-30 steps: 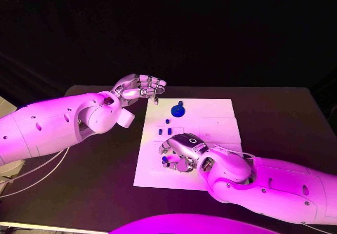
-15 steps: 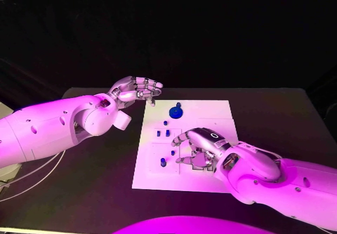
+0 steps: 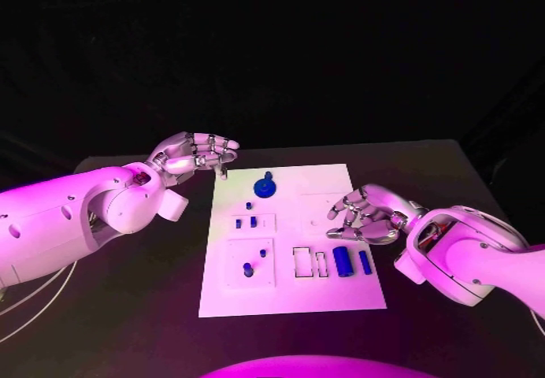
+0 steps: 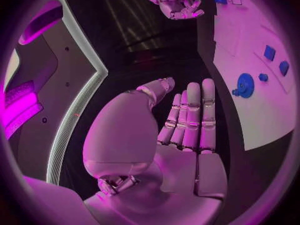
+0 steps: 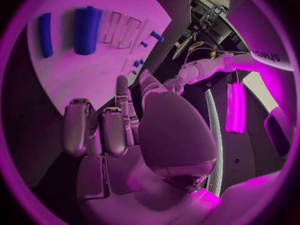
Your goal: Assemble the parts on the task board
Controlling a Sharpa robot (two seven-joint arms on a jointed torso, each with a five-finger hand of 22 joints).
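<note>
Head view: both hands are empty, left hand [image 3: 195, 152] curled beyond the task board [image 3: 293, 291], right hand [image 3: 369, 214] loosely curled beside it. Loose blue parts [image 3: 342, 261] could roll if brushed.

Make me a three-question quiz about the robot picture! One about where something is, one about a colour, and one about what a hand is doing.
1. Where is the round part with a knob?
A. At the far end of the task board
B. On the black table beside the board
C. In the right hand

2. What colour are the two cylinders near the right hand?
A. Yellow
B. Blue
C. White

3. What is the left hand doing?
A. Pressing on the board
B. Holding a cylinder
C. Held in the air with nothing in it

Answers: 1 A, it sits near the board's far edge. 2 B, both look deep blue. 3 C, the left wrist view shows a bare palm and fingers.
</note>
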